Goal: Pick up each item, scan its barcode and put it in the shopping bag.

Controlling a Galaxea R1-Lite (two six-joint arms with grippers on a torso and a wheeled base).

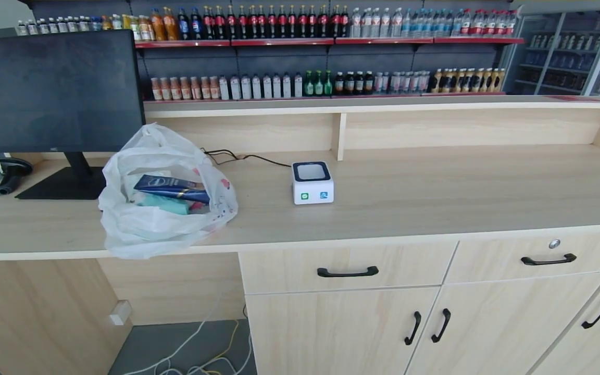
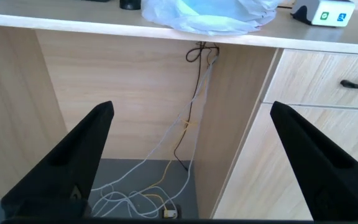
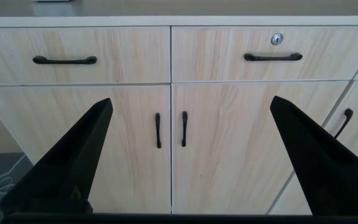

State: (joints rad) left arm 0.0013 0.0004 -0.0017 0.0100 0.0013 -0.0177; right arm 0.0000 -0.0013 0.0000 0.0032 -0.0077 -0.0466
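Note:
A white plastic shopping bag (image 1: 167, 195) lies on the wooden counter (image 1: 435, 187), mouth open, holding a dark blue box (image 1: 172, 186) and a teal item (image 1: 167, 204). To its right stands the white barcode scanner (image 1: 312, 182) with a dark window on top. My left gripper (image 2: 191, 134) hangs open below the counter, facing the open recess under the bag (image 2: 210, 14). My right gripper (image 3: 191, 134) is open too, low in front of the cabinet doors (image 3: 170, 130), with nothing between its fingers.
A black monitor (image 1: 55, 88) and a handheld scanner (image 1: 11, 174) stand at the counter's left end. Shelves of bottles (image 1: 300, 52) line the back wall. Drawers with black handles (image 1: 347, 272) sit under the counter, and loose cables (image 2: 166, 168) hang in the recess.

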